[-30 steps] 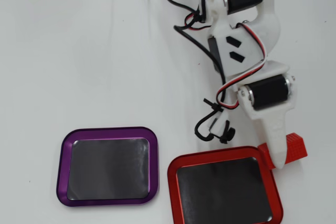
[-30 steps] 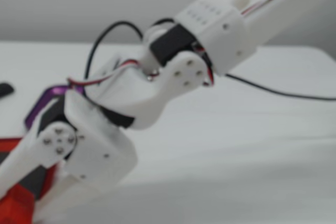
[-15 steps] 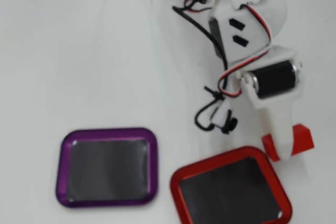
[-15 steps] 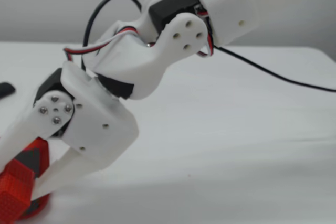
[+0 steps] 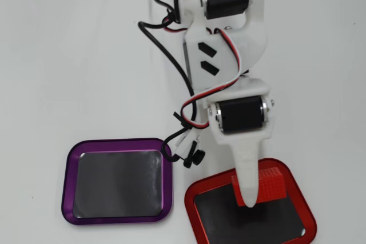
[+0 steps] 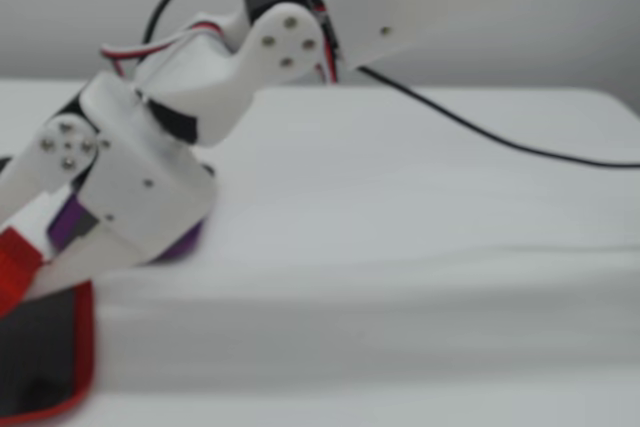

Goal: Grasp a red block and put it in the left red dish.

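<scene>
The red block (image 5: 270, 184) is held in my gripper (image 5: 255, 194), whose white fingers are closed around it. The block is over the dark inside of the red-rimmed dish (image 5: 191, 205), in its upper half in the overhead view. In the fixed view the gripper (image 6: 12, 282) is at the far left edge with the block (image 6: 16, 259) between its fingers, low over the dish (image 6: 86, 347). I cannot tell whether the block touches the dish floor. Part of the block is hidden under the white finger.
A purple-rimmed tray (image 5: 68, 182) of the same shape lies left of the red dish in the overhead view; a sliver of it (image 6: 182, 244) shows behind the gripper in the fixed view. Black and red cables (image 5: 171, 61) hang beside the arm. The surface is a white table.
</scene>
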You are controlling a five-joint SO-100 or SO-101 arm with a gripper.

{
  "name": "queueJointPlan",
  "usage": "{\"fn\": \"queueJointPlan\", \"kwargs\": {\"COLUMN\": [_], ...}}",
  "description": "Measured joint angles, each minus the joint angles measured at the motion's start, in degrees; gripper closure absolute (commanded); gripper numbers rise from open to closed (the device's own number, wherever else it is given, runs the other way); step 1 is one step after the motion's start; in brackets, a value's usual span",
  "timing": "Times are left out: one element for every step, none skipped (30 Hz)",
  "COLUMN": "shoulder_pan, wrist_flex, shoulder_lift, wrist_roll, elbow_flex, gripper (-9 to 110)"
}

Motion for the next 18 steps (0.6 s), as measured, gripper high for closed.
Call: {"fn": "queueJointPlan", "kwargs": {"shoulder_pan": [0.0, -0.09, -0.53, -0.97, -1.05, -1.05, -1.05, -1.05, -0.62, -0.26, -0.26, -0.18, -0.18, -0.44, -0.7, -0.88, -0.97, -0.97], "wrist_flex": [0.0, 0.0, 0.0, 0.0, 0.0, 0.0, 0.0, 0.0, 0.0, 0.0, 0.09, 0.53, 1.41, 2.55, 3.78, 4.92, 5.98, 6.94], "shoulder_lift": [-0.26, -0.26, -0.26, -0.26, -0.26, -0.26, -0.26, -0.26, -0.26, -0.26, -0.26, -0.26, -0.26, -0.26, -0.26, -0.26, -0.26, -0.26], "wrist_roll": [-0.09, -0.18, -0.18, -0.18, -0.18, -0.18, -0.18, -0.18, -0.18, -0.18, -0.18, -0.09, -0.09, -0.09, -0.09, -0.09, -0.09, -0.09], "elbow_flex": [0.0, 0.0, 0.0, 0.0, 0.0, 0.0, 0.0, 0.0, 0.0, 0.0, 0.0, 0.0, -0.18, -0.53, -0.7, -0.79, -0.88, -0.88], "gripper": [102, 102, 102, 101, 100, 98, 95, 93, 90, 88, 87, 86, 85, 85, 85, 85, 85, 85]}}
